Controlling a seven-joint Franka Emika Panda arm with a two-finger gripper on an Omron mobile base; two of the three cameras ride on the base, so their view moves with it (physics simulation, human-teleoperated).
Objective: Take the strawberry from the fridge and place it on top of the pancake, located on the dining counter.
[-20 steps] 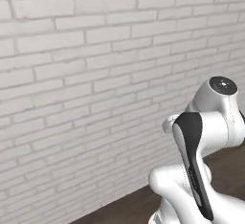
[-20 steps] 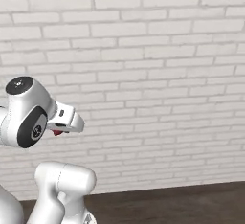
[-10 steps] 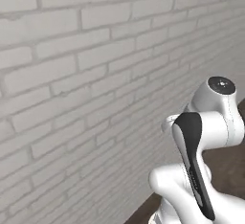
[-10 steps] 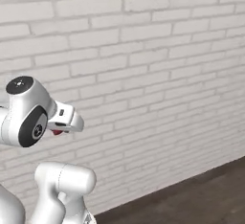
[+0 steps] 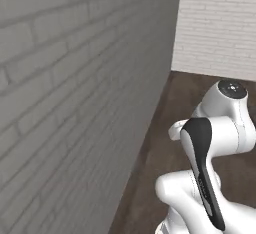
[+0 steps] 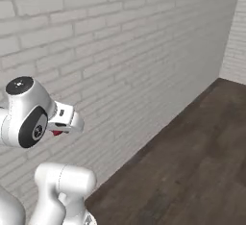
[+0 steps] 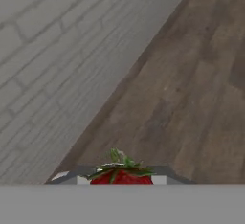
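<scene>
Bounded on the near side by one white brick wall (image 6: 120, 60), running from close beside the arm away to a corner where a second brick wall (image 5: 220, 25) meets it at an angle. Dark wood floor (image 6: 192, 166) stretching from the foot of the near wall outward, wide and bare toward the far corner in the right base view. In the left base view, the same floor (image 5: 170, 123) narrowing into a wedge between the grey-shaded near wall and the arm. Plenty of free room over the floor on the open side; little between the arm's upper joint and the brickwork.

One arm, folded high, its wrist held close to the wall. One pincer (image 6: 60, 129) jutting from the white hand toward the bricks, a speck of red showing just beneath it in the right base view. One strawberry (image 7: 121, 175), red with green leaves on top, sitting low in the hand view right between the two pale fingertips (image 7: 160, 179), which flank it on either side. Pincer clamped on the strawberry, jaws held wide apart by the fruit. Strawberry carried up in the air, well above the floor and near the wall.

Count: two walls, one floor, one strawberry, one pincer.
</scene>
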